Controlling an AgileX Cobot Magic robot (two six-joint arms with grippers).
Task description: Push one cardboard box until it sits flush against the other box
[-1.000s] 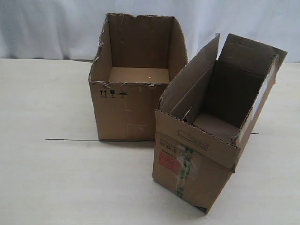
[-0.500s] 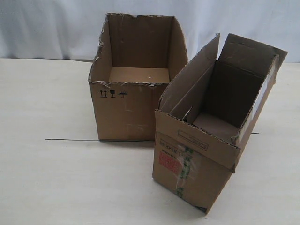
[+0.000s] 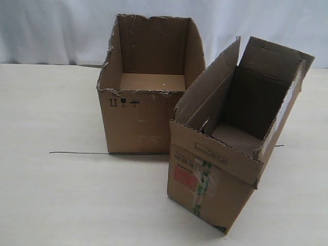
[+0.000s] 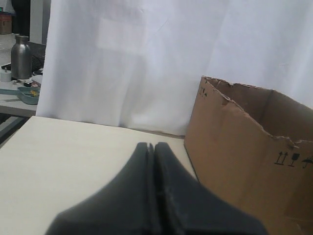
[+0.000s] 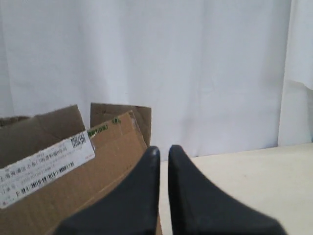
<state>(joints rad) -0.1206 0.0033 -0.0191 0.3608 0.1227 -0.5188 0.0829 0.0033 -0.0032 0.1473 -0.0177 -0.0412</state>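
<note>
The cardboard box [image 3: 215, 189], narrow and tall with open flaps, a red label and green-printed tape, stands front right in the exterior view, turned at an angle to the other box [image 3: 136, 120]. That wider, torn-rimmed box sits behind and left of it. Neither gripper shows in the exterior view. My left gripper [image 4: 151, 145] is shut and holds nothing, with the other box [image 4: 234, 161] off to one side of it. My right gripper [image 5: 164, 148] is shut but for a thin slit and also holds nothing. It is beside the cardboard box [image 5: 98, 186], which bears a white barcode sticker [image 5: 44, 169].
Both boxes rest on a pale table [image 3: 51, 195]. A thin dark wire [image 3: 77, 152] lies on it in front of the wider box. A white curtain [image 3: 51, 31] hangs behind. A metal bottle [image 4: 21, 56] stands on a side desk beyond the table.
</note>
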